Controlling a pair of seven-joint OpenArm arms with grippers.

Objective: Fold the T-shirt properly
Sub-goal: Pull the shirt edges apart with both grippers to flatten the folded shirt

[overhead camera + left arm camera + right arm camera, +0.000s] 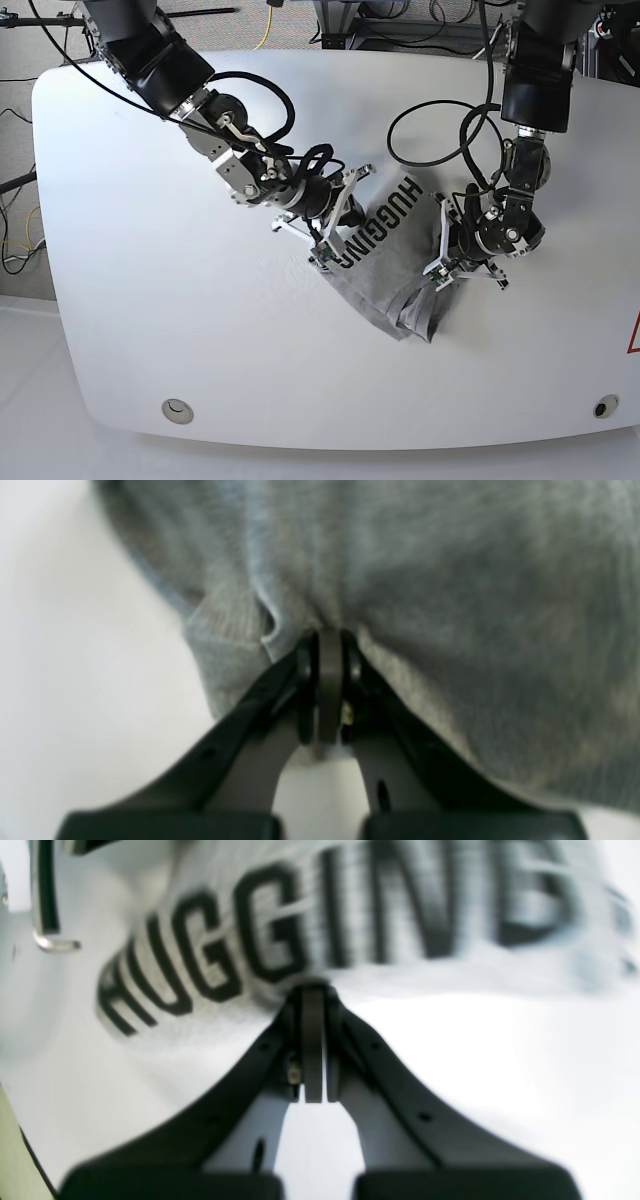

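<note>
The T-shirt (385, 265) lies bunched near the middle of the white table (150, 300) in the base view, a soft heather-grey heap with the black word "HUGGING" running diagonally up its upper part and a folded, rumpled lump at its lower end. No container appears in any view.

The base view shows both arms reaching in from the top corners of the frame, each with looping black cables, and the shirt stretched between them. The right gripper (335, 225) sits at the shirt's left edge, the left gripper (445, 250) at its right edge.

The wrist views add the detail of the grasp. In the left wrist view the left gripper (330, 637) has its black jaws closed on a pinch of plain grey knit, which puckers into folds at the tips; the white table shows at the left. In the right wrist view the right gripper (314, 990) has its jaws closed on the shirt's edge just below the blurred lettering, with bare table at the lower right.
</note>
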